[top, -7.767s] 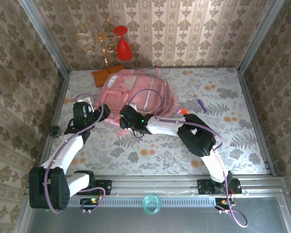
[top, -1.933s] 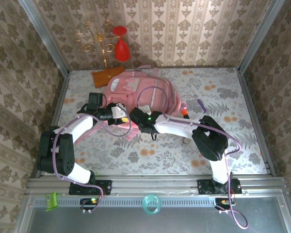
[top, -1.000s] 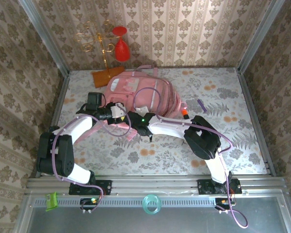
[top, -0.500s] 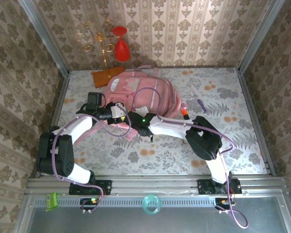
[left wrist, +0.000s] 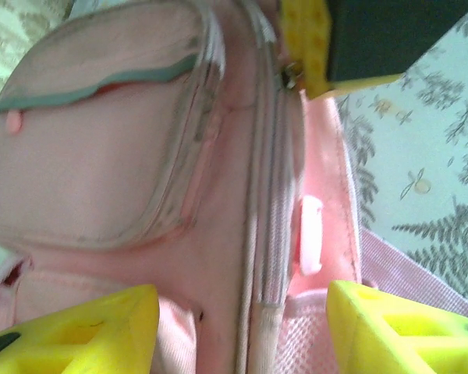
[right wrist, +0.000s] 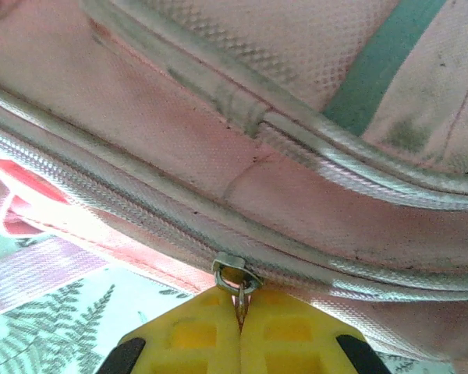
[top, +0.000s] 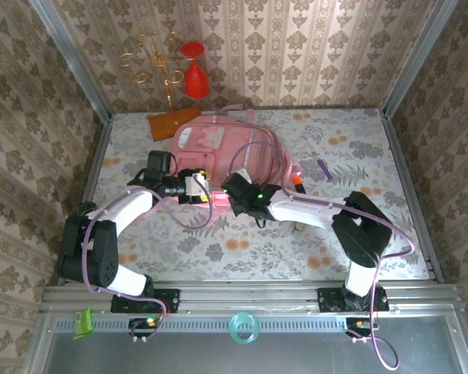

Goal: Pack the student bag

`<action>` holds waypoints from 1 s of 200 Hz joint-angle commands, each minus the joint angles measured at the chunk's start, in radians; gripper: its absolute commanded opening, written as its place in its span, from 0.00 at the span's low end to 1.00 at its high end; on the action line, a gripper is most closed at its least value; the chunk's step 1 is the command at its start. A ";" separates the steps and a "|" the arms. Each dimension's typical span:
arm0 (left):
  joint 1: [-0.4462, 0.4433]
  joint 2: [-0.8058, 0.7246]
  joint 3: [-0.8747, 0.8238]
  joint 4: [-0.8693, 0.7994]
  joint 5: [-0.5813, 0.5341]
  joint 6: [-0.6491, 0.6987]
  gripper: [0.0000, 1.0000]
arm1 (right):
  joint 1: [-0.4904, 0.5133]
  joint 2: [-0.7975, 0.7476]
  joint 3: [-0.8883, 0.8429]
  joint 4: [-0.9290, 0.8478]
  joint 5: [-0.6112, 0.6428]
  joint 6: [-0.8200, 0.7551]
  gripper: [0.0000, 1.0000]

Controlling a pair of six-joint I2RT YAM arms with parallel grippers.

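The right pincer (right wrist: 240, 315) pinches the zipper pull (right wrist: 238, 282) of the pink student bag (top: 210, 144) on the floral surface (top: 359, 234). The left pincer (left wrist: 246, 312) gapes astride its zipper seam.

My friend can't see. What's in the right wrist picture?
The right gripper is pinched shut on the metal zipper pull of the pink bag. A bit of leaf-patterned table shows at the bottom left.

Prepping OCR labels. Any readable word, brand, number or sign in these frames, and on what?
None readable.
The student bag shows plain pink fabric, white trim and a bare metal zipper pull, with no logo or tag lettering.
The wallpaper and the table covering carry patterns only.
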 commanded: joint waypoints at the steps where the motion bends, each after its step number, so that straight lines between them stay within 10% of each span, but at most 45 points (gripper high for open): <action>1: -0.050 0.017 0.000 0.043 0.057 0.062 0.59 | -0.066 -0.090 -0.080 0.175 -0.245 -0.015 0.00; 136: -0.246 0.240 0.107 0.174 -0.301 0.067 0.48 | -0.142 -0.139 -0.177 0.302 -0.481 -0.013 0.00; 200: -0.216 0.201 0.087 0.138 -0.342 0.038 0.01 | -0.156 -0.199 -0.201 0.183 -0.390 -0.035 0.00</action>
